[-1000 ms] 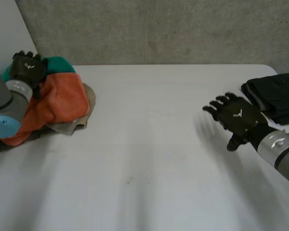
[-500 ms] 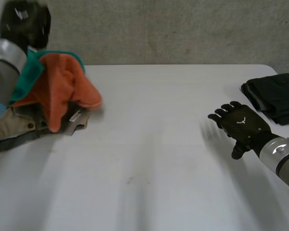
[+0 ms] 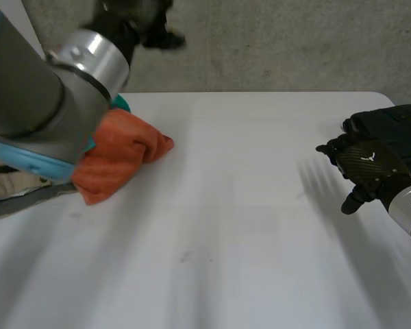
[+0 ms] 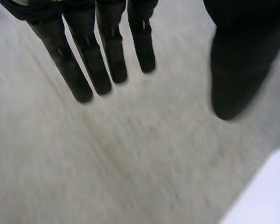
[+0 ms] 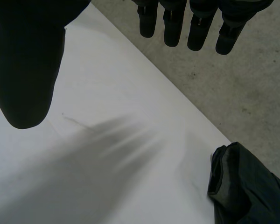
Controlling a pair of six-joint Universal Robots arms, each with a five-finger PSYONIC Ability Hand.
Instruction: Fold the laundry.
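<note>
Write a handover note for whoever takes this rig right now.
Left robot hand: open, empty, held high above the table.
Right robot hand: open, empty, over the table beside the black clothes.
Orange towel lies crumpled at the table's left, teal cloth and beige garment by it.
Done: black clothes look folded. Left: orange, teal, beige pieces.

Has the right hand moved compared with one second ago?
Yes. The right hand moved sideways toward the folded black clothes, and is now beside their near edge.
</note>
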